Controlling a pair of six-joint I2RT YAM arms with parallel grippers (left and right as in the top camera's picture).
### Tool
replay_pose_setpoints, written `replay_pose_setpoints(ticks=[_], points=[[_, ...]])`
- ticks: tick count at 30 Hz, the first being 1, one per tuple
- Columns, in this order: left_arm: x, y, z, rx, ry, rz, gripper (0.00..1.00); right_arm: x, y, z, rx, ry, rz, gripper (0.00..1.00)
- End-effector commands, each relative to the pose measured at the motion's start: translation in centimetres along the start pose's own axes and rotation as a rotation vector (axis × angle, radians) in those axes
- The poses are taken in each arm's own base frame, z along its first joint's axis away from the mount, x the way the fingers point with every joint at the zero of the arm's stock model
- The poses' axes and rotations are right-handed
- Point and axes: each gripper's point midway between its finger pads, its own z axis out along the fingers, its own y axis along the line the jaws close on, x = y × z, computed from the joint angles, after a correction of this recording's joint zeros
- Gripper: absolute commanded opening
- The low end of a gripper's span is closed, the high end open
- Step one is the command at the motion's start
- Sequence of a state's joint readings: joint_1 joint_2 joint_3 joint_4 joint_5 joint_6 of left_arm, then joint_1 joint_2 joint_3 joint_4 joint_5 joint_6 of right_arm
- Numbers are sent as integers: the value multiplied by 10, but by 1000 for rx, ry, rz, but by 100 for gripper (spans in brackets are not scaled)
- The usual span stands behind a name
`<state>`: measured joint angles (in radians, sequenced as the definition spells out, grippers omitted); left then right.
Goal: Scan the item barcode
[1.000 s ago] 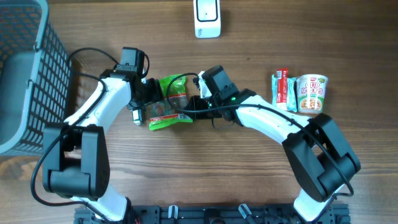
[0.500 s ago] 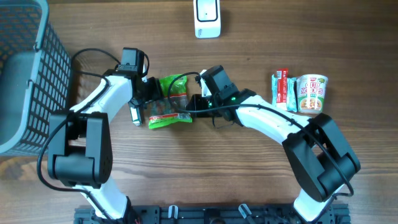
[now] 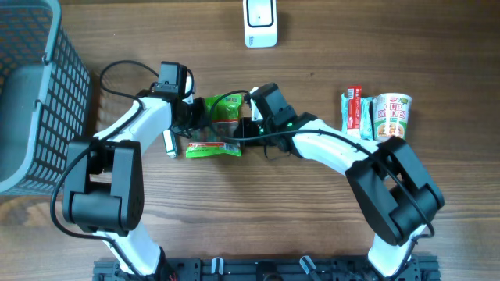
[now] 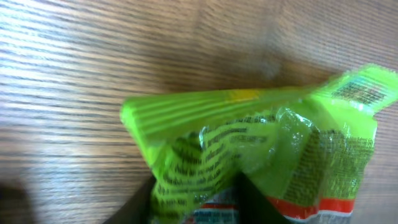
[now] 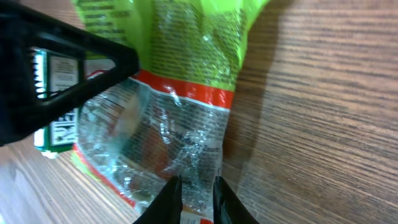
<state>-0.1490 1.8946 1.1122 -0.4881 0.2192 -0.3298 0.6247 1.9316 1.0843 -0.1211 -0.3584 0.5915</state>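
A green snack bag (image 3: 216,125) with a clear, red-striped lower part lies on the wooden table between my two arms. My left gripper (image 3: 195,123) is at its left end. In the left wrist view its dark fingers (image 4: 144,204) press a fold of the bag (image 4: 249,137) from both sides. My right gripper (image 3: 237,134) is at the bag's right end. In the right wrist view that gripper (image 5: 196,186) is partly open around the crinkled clear edge of the bag (image 5: 180,93). A white scanner (image 3: 260,21) stands at the table's far edge. I cannot make out a barcode.
A grey mesh basket (image 3: 31,86) fills the left side. A small white and green tube (image 3: 170,144) lies just left of the bag. A cup of noodles (image 3: 391,117) and wrapped snack bars (image 3: 355,112) sit at the right.
My left gripper has slid right onto the bag's left end and closed on it. The bag has stayed about as wide. My right gripper has narrowed slightly around its edge.
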Motion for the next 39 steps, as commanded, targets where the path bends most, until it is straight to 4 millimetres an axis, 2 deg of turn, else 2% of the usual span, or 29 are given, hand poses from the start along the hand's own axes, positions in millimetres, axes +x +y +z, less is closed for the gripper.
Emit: replay_pose_setpoints(ticks=[1, 3, 5, 10, 13, 17, 19, 21, 26, 27, 29, 33, 39], points=[[24, 5, 15, -2, 79, 2, 4, 12, -8, 12, 11, 39, 22, 17], [22, 3, 13, 14, 78, 1, 4, 13, -8, 12, 12, 44, 21, 15], [17, 0, 7, 26, 66, 0, 4, 9, 0, 8, -27, 38, 9, 20], [-7, -18, -26, 121, -19, -1, 4, -8, 37, -27, -202, 20, -57, 37], [-10, -28, -43, 188, -31, -3, 4, -11, 45, -47, -289, 42, -48, 41], [-10, -36, -58, 281, -20, -20, 4, -16, 37, -63, -375, 78, -12, 42], [-9, -43, -66, 368, 3, -33, 4, -17, 29, -67, -377, 83, -13, 42], [-9, -51, -77, 484, 31, -56, 4, -15, 29, -77, -444, 102, -57, 44], [-14, -52, -96, 626, 55, -123, 4, -20, 19, -93, -512, 98, -71, 60], [-15, -49, -96, 625, 54, -126, 4, -22, 16, -94, -506, 87, -84, 65], [-16, -44, -93, 591, 43, -124, 4, -23, 14, -94, -502, 84, -81, 65], [-11, -22, -65, 337, 2, -106, 4, -21, 16, -92, -498, 87, -85, 65], [9, -41, -43, 214, 0, -4, 4, -17, 5, -72, -363, 88, -46, 65]])
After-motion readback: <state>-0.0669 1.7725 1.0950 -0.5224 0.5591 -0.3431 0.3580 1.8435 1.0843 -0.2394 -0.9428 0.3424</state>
